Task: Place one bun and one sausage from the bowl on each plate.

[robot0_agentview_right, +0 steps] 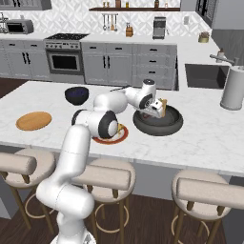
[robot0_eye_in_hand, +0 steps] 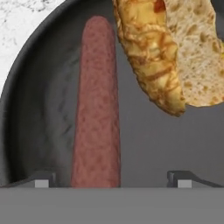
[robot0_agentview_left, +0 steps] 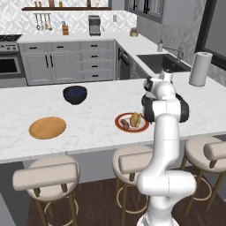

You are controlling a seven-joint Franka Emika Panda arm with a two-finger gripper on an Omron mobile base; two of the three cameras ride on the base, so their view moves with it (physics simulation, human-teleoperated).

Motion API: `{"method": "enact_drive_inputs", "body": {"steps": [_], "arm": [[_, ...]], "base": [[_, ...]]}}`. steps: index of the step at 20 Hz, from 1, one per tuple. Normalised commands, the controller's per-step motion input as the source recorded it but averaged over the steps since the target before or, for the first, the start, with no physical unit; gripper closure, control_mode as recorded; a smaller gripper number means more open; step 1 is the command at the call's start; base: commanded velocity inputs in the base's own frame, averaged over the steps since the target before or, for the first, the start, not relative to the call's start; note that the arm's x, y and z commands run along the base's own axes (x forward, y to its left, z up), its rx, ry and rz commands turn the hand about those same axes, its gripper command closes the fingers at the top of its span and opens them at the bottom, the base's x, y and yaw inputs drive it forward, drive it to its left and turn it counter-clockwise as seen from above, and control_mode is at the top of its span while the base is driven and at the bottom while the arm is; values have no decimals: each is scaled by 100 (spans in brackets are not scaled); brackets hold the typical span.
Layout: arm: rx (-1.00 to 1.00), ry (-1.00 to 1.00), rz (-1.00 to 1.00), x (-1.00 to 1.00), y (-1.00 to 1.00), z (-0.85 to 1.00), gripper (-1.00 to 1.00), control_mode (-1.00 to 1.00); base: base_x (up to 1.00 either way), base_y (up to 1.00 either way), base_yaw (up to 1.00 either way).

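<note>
Two-finger gripper [robot0_eye_in_hand: 109, 179] was positioned low over the wide, shallow dark grey-black round bowl [robot0_eye_in_hand: 26, 109], jaws spread wide and grasping nothing. In the hand view, dark fingertips [robot0_eye_in_hand: 41, 179] stood apart at the bottom, one each side of the near end of the long reddish-brown sausage [robot0_eye_in_hand: 97, 109]; neither fingertip was touching the sausage. Sausage lay flat on the bowl floor, running straight away from the gripper. Golden-brown split bun [robot0_eye_in_hand: 166, 52] lay beside the sausage, toward the top right of the hand view, crust side nearer the sausage, pale crumb side turned away.

In the right base view, the same bowl [robot0_agentview_right: 159, 126] rested on the white marble counter [robot0_agentview_right: 209, 138], with the gripper [robot0_agentview_right: 157, 110] lowered into it and the bun [robot0_agentview_right: 163, 106] just beside the hand. Round plate with red rim and cream centre [robot0_agentview_left: 121, 119] sat on the counter near the arm, already carrying a second bun [robot0_agentview_left: 136, 119] and a second sausage [robot0_agentview_left: 125, 125] side by side. Plain orange-tan wood-like round plate [robot0_agentview_left: 47, 127] lay well apart, toward the counter's left end, bare. Smaller, deeper dark blue bowl [robot0_agentview_left: 74, 94] stood behind and between the two plates. White paper-towel roll [robot0_agentview_left: 200, 68] stood upright near the sink [robot0_agentview_left: 161, 62].
</note>
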Motion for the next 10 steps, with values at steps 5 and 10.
{"method": "enact_drive_inputs", "body": {"steps": [5,10], "arm": [[0,-5,0,4,3,-93,100,-100],[-5,-3,0,-11,0,-52,100,-100]], "base": [[0,0,0],[0,0,0]]}}
